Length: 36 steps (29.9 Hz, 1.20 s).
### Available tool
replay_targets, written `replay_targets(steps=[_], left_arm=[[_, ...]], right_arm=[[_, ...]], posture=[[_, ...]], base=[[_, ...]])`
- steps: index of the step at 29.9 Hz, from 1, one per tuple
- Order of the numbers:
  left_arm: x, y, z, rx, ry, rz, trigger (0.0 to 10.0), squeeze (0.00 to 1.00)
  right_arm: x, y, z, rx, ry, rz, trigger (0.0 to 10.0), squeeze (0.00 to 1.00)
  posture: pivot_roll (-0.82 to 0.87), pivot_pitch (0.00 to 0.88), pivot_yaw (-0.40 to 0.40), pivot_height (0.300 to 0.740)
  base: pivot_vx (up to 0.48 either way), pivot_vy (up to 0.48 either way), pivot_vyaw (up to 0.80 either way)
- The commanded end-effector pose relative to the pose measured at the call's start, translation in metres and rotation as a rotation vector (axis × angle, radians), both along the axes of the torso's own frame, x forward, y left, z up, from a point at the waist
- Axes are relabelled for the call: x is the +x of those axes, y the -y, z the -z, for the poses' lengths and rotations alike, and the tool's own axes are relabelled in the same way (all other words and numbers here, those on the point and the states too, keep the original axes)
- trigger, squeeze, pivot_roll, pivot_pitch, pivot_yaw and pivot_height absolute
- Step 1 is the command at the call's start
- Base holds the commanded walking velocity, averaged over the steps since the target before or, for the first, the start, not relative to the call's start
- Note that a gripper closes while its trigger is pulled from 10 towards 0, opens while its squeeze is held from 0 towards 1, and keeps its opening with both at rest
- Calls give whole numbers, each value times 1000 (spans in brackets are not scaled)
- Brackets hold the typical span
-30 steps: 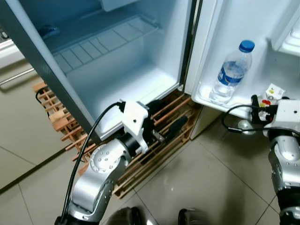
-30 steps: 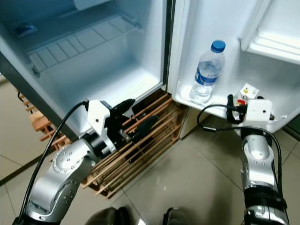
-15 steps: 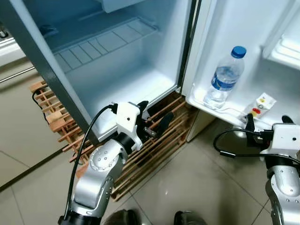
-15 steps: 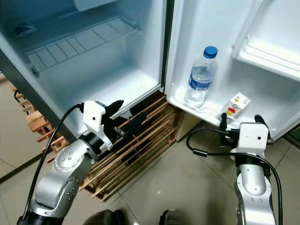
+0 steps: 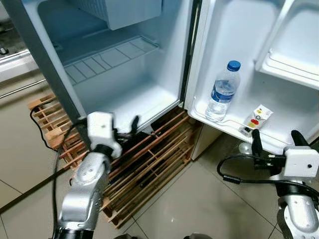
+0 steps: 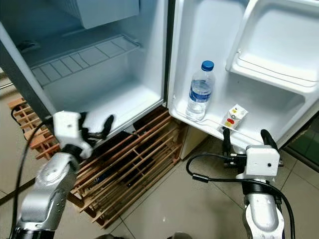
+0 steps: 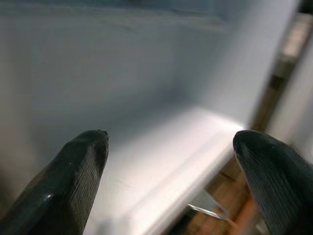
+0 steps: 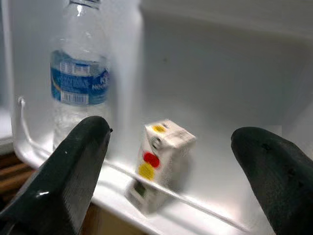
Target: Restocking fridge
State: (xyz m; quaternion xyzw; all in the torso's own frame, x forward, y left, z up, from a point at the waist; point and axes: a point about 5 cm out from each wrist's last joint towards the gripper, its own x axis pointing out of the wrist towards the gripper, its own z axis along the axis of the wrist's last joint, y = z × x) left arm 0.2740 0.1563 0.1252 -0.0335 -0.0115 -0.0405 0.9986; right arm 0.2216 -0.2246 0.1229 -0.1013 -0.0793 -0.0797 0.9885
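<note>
1. I'm looking down at an open mini fridge [image 5: 124, 79] with its door [image 5: 239, 59] swung out to my right; the main compartment has a wire shelf [image 5: 107, 59] and a bare white floor.
2. On the door's bottom shelf [image 5: 227, 124] stands a water bottle [image 5: 223, 92] with a blue cap and blue label, upright, at the hinge end.
3. Near the bottle on the same shelf, behind the wire rail, sits a small white juice carton [image 8: 159, 159] with red and yellow marks, leaning a little; bottle and carton do not touch.
4. My right gripper [image 6: 244, 142] sits low, just in front of the door shelf, facing the carton. Its fingers [image 8: 73, 171] are spread wide and hold nothing; in the right wrist view the carton lies between them, farther off.
5. My left gripper [image 5: 130, 127] is at the fridge's lower front edge, facing the bare compartment floor. Its fingers [image 7: 68, 186] are also wide apart and empty.
6. The fridge stands on a wooden slatted pallet [image 5: 144, 169] on a tiled floor [image 5: 199, 204].
7. A black cable [image 6: 209, 172] loops from the right wrist.
</note>
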Motion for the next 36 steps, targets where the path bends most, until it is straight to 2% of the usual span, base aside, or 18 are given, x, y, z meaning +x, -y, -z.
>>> replay_targets(steps=[1,3,4,6,7,10,14,20,26,28,36], left_arm=[[4,2,-3,20,38,-28,10000,0],[4,6,-3,0,55,-5,10000,0],[1,12,-5,10,80,40,10000,0],[0,15,-6,20,90,58,10000,0],[-1,19,-7,23,105,85,10000,0],[3,28,-11,16,122,118,10000,0],[14,36,-25,5,168,130,10000,0],[16,38,-30,-26,189,127,10000,0],[17,40,-33,-2,190,107,10000,0],[18,42,-33,14,190,118,10000,0],[27,48,-35,0,173,132,10000,0]], right_arm=[[8,-2,3,29,-6,-19,10000,0],[18,-4,1,69,2,-24,10000,0],[29,-14,-5,94,11,-84,10000,0],[33,-19,-7,90,12,-110,10000,0],[40,-23,-11,112,12,-143,10000,0],[50,-21,-13,170,-4,-135,10000,0],[61,-11,-14,318,7,-31,10000,0],[66,-20,-19,301,29,-58,10000,0],[66,-24,-23,272,26,-86,10000,0],[64,-27,-25,228,29,-117,10000,0],[70,-27,-17,210,-7,-123,10000,0]], posture=[[-116,0,30,740],[-118,0,25,740],[-116,0,15,740],[-116,0,9,740],[-110,0,-10,740],[-95,0,-32,740],[-92,0,-33,740],[-97,0,-23,740],[-105,0,-20,740],[-107,0,-15,740],[-105,0,-3,740]], base=[[0,0,0],[0,0,0],[0,0,0],[0,0,0],[0,0,0],[0,0,0],[0,0,0],[0,0,0],[0,0,0],[0,0,0],[0,0,0]])
